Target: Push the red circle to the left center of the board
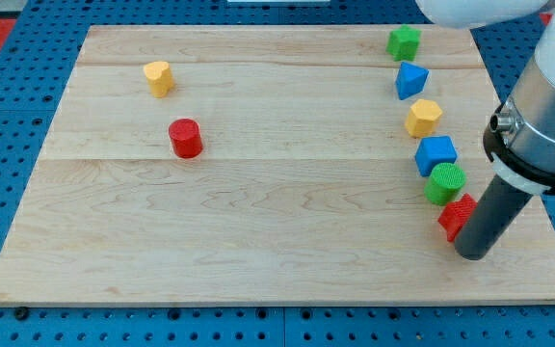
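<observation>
The red circle stands on the wooden board in the left half, a little above mid-height. A yellow heart-shaped block lies up and to the left of it. My tip is far away at the view's lower right, touching or just beside a red star-like block, which it partly hides.
A column of blocks runs down the right side: a green star-like block, a blue triangle-like block, a yellow hexagon, a blue block, a green circle. The arm's grey body looms over the right edge.
</observation>
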Available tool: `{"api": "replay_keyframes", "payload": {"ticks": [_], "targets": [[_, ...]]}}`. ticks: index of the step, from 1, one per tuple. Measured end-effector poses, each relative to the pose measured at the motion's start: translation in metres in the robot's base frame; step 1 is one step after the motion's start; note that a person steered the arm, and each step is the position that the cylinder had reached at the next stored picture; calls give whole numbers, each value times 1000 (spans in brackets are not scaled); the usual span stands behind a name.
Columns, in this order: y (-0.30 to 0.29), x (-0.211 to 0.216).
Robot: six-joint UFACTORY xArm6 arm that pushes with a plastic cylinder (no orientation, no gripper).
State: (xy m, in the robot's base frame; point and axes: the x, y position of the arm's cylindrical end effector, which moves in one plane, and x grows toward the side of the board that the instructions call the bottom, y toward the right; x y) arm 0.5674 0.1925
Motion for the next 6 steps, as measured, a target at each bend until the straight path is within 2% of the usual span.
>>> {"api": "replay_keyframes", "payload": {"ticks": [1,2,4,6], "targets": [[-47,8],[-131,1],[-184,-101],[-306,-166]]}}
